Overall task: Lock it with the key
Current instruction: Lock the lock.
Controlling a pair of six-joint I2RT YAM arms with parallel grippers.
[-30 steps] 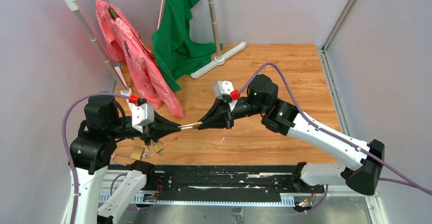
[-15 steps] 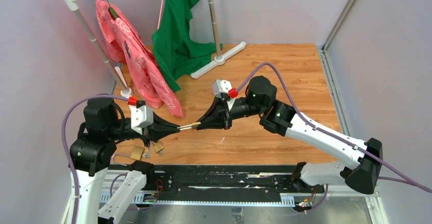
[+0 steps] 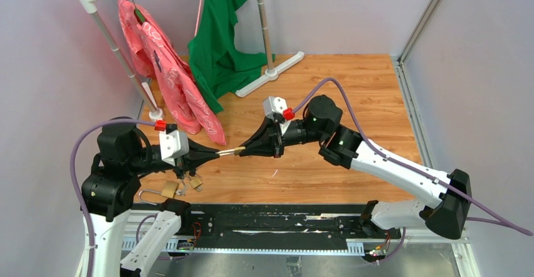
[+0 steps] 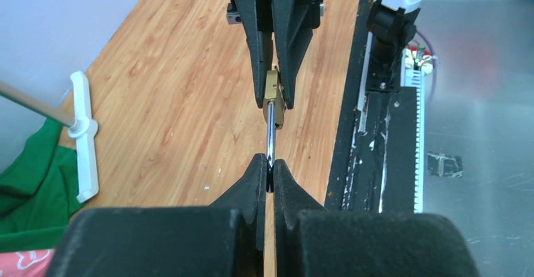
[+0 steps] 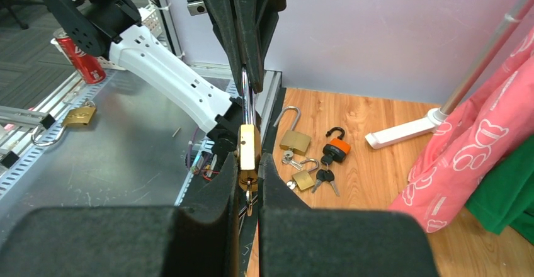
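A brass padlock (image 3: 232,152) hangs in the air between both grippers above the wooden table. My left gripper (image 4: 269,163) is shut on the end of its silver shackle (image 4: 269,132). My right gripper (image 5: 247,160) is shut on the brass body (image 5: 247,145). In the right wrist view the key (image 5: 250,192) sticks out of the body's bottom, between the right fingers, with a ring on it. In the top view the two gripper tips (image 3: 218,155) (image 3: 244,151) face each other, almost touching.
Spare padlocks and keys (image 3: 182,186) lie near the left arm's base: an open brass one (image 5: 295,140), an orange one (image 5: 334,148), a small brass one (image 5: 304,178). A clothes rack with a pink garment (image 3: 170,75) and a green garment (image 3: 217,44) stands at the back left.
Both grippers and the padlock between them have shifted a little to the left and slightly up. Neither grip has changed.
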